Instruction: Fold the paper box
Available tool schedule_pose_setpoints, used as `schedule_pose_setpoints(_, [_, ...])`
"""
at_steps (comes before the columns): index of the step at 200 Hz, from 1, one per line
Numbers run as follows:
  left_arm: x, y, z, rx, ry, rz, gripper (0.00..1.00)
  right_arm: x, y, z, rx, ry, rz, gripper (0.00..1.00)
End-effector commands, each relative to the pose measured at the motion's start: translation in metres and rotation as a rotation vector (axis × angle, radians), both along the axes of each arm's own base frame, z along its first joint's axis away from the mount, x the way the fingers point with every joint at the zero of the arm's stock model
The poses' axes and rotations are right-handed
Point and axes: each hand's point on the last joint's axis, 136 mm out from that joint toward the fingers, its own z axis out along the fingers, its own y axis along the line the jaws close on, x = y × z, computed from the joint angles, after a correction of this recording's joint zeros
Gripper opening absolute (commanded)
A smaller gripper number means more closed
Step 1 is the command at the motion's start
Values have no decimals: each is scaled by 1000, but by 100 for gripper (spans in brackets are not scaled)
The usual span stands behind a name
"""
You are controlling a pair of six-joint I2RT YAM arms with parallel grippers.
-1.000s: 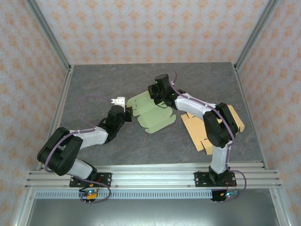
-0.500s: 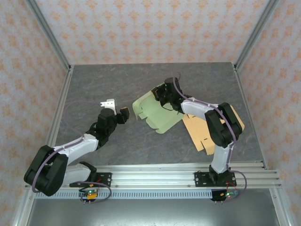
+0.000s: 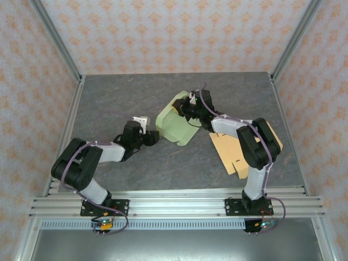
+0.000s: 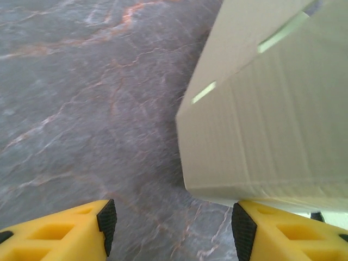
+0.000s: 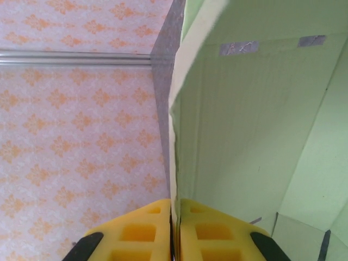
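The paper box (image 3: 175,124) is a pale green cardboard sheet, partly lifted off the dark table in the middle of the top view. My right gripper (image 3: 191,103) is shut on its far edge, and the thin panel (image 5: 234,109) runs up from between the yellow fingers (image 5: 147,236) in the right wrist view. My left gripper (image 3: 149,132) is low on the table just left of the box and open. In the left wrist view, the box's pale underside (image 4: 272,119) hangs over the right finger (image 4: 293,231), with nothing between the pads.
A second flat cardboard blank (image 3: 239,152), tan, lies on the table to the right under my right arm. Metal frame posts (image 3: 60,49) and patterned walls close in the sides and back. The aluminium rail (image 3: 174,204) runs along the near edge.
My right gripper has tipped the green box up. My left gripper opened, swung away to the left, then came back beside the box's left edge.
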Motion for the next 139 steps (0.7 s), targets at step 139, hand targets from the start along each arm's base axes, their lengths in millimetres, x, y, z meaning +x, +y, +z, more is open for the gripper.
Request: schedule_pose_setpoints(139, [30,-11,36,174,-208,43,58,4,-6,-57,9,78,-32,11])
